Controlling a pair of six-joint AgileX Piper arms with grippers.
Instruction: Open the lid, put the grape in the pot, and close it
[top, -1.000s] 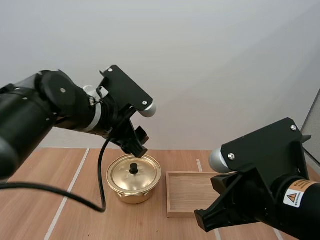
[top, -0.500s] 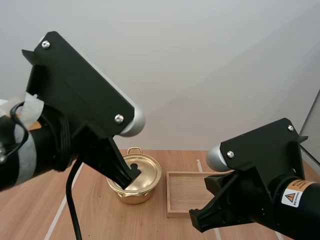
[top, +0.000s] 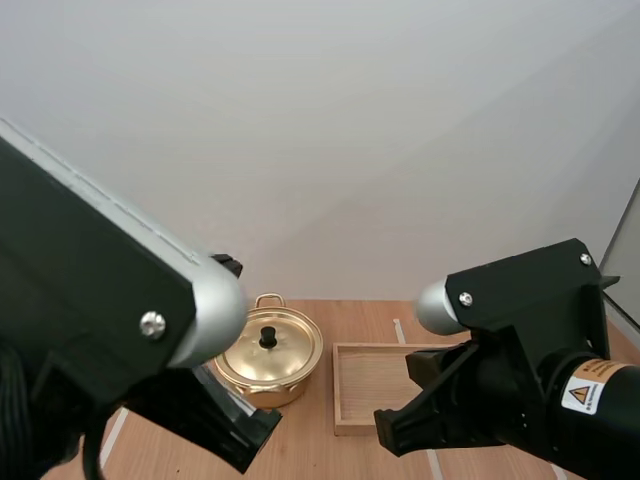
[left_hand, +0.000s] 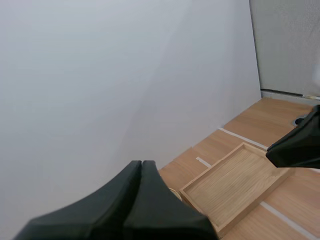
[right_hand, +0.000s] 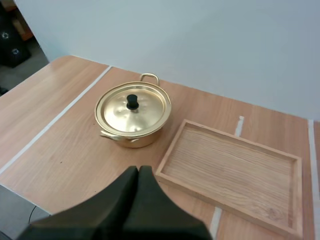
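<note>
The golden pot (top: 268, 352) stands on the wooden table, its lid (right_hand: 133, 108) on and the black knob (right_hand: 132, 101) upright in the middle. My left gripper (left_hand: 141, 164) is shut on nothing, its fingers lying together as one dark wedge, raised well back from the pot. My right gripper (right_hand: 138, 170) is also shut and empty, hovering over the table's near side, in front of the pot and the wooden tray (right_hand: 231, 176).
The wooden tray (top: 372, 385) lies empty just right of the pot. White stripes (right_hand: 55, 120) run across the tabletop. My left arm (top: 90, 330) looms large at the near left and my right arm (top: 520, 390) at the near right.
My left gripper has drawn back from the lid's knob toward the camera and gone from open to shut, empty. The lid stays on the pot. The right arm has barely shifted.
</note>
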